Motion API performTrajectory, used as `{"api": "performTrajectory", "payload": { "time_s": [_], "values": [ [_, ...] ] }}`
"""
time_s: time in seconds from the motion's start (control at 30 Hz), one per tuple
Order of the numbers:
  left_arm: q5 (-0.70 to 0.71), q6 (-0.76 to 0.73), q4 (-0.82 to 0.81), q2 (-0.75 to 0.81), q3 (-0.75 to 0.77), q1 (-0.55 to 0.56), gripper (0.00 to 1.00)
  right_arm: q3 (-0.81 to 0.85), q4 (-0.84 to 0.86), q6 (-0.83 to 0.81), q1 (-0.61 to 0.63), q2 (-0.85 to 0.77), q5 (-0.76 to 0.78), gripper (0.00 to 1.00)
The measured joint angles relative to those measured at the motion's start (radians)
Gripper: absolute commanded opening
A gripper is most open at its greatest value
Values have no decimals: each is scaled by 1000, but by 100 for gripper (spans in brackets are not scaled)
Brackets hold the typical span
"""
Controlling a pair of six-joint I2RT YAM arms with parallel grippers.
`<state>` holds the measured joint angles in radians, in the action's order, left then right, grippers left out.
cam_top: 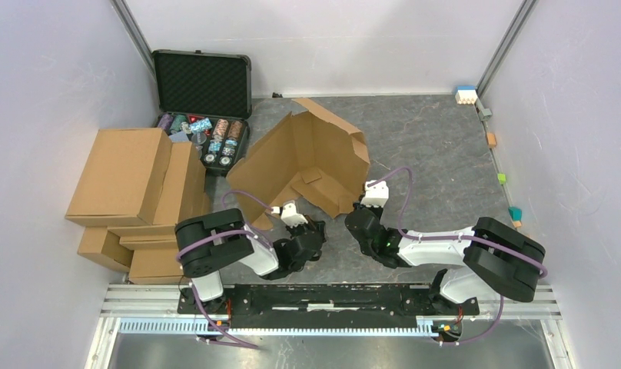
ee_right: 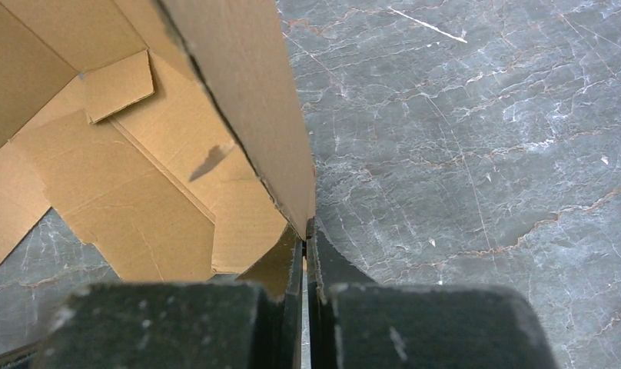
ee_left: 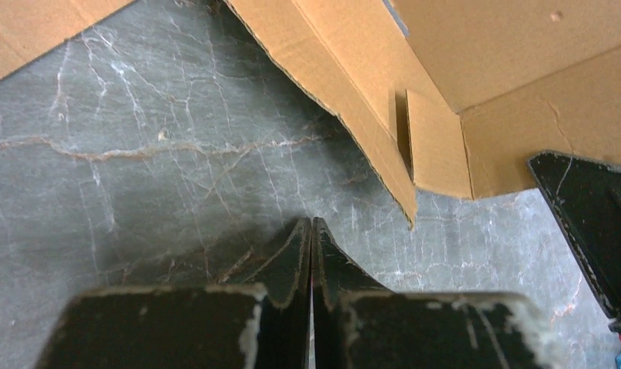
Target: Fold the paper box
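Cardboard edge of paper box (ee_right: 138,192) reaches closed right hand (ee_right: 306,231).

The paper box (cam_top: 307,157) central on the table (cam_top: 438,138), cartons (cam_top: 123,173) left of it, case (cam_top: 202,77) behind cartons.

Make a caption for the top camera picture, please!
Left gripper and right gripper, both shut, sit beside the partly folded paper box.
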<state>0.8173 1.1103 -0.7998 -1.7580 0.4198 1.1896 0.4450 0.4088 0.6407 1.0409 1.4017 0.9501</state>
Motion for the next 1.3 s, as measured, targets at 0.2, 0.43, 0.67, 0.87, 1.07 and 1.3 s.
{"api": "performTrajectory", "payload": {
  "time_s": [0.2, 0.43, 0.67, 0.87, 1.07, 1.3],
  "values": [
    [-5, -35, -165, -80, -4, -40, 2, -16, 36, -23, -1, 0, -14, 0],
    [-40, -149, -297, -119, -12, -69, 2, -28, 61, -37, -2, 0, -32, 0],
    [-86, -274, -294, -119, 32, -69, 2, -31, 70, -37, -9, 0, -34, 0],
    [-102, -316, -241, -110, 60, -69, 12, -31, 73, -37, -16, 0, -33, 0],
    [-151, -295, -222, -75, 3, -69, 43, -30, 68, -20, -22, 0, -27, 0],
    [-183, -247, -202, 11, -53, -73, 63, -30, 51, 16, -22, 6, -24, 0]
  ]
}}
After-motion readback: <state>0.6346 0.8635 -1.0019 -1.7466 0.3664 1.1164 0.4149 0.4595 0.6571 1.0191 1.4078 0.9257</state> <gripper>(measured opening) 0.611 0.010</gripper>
